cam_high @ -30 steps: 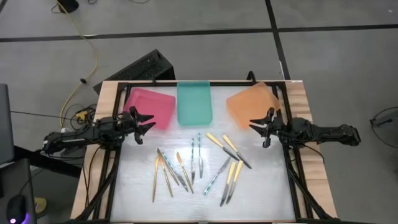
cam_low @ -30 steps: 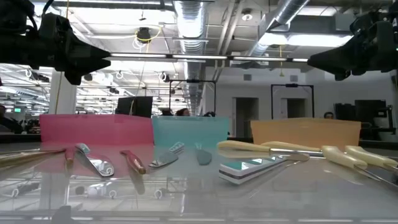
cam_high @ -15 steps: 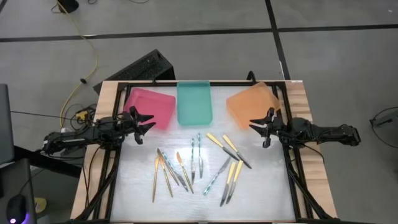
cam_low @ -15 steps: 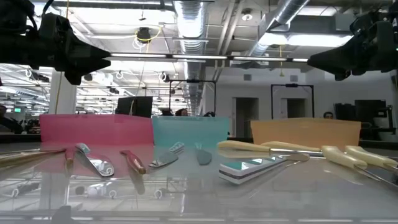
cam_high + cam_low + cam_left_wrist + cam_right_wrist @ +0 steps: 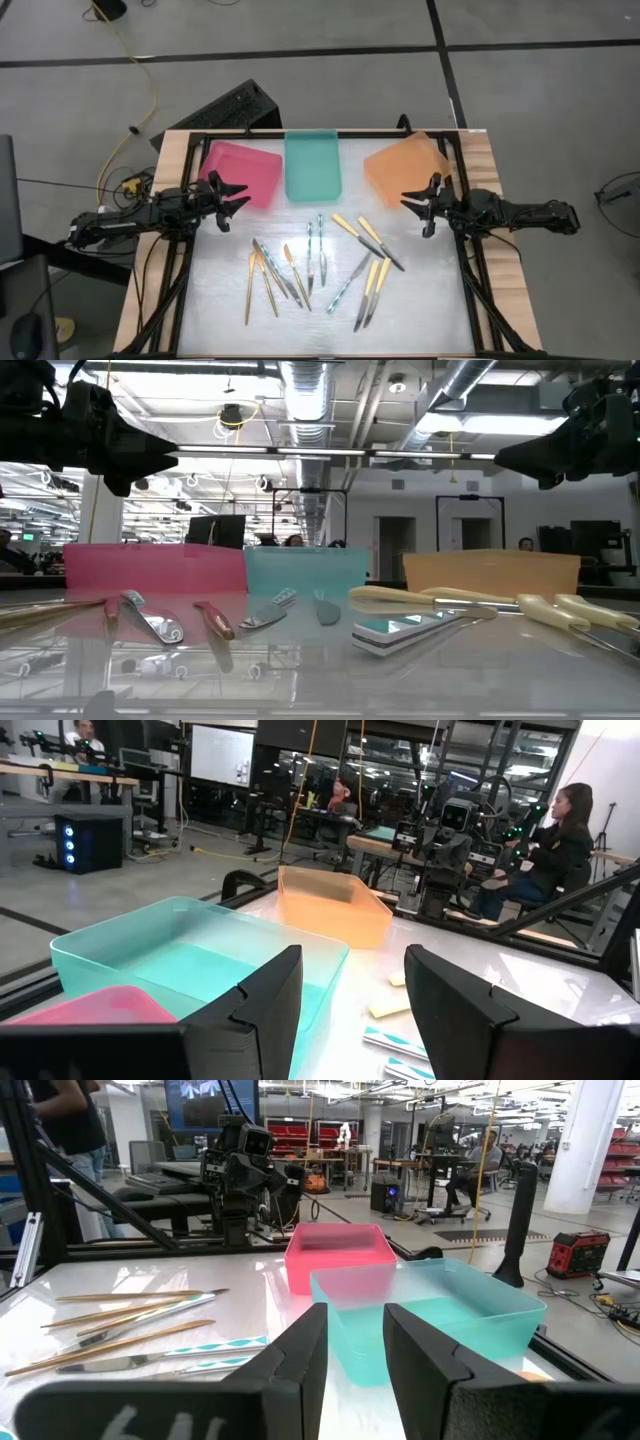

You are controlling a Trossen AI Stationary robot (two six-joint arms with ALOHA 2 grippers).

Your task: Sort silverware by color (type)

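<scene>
high view: the left claw (image 5: 232,196) hangs at the desk's (image 5: 420,310) left side, just in front of the pink tray (image 5: 243,172). its jaws stand partly open with nothing between them. the right claw (image 5: 422,206) mirrors it on the right side, just in front of the orange tray (image 5: 405,165), jaws partly open and empty. the teal tray (image 5: 312,165) sits between the two others along the far edge, likely so each colour of handle has its own bin within reach. the silverware (image 5: 312,265) lies loose in the middle of the desk, nearer than the trays, in a fan of overlapping pieces with yellow, teal-patterned and tan handles. none is in a tray yet, so sorting looks unstarted.

low view: both arms hang high above the surface, well clear of the utensils, which lie flat in front of the three trays.

left wrist view: the two fingers (image 5: 268,995) are partly open, framing the teal tray and, farther off, the orange one. a person sits in the room beyond.

right wrist view: the fingers (image 5: 302,1348) leave a narrower gap and hold nothing. long tan-handled pieces lie on the desk past them.
</scene>
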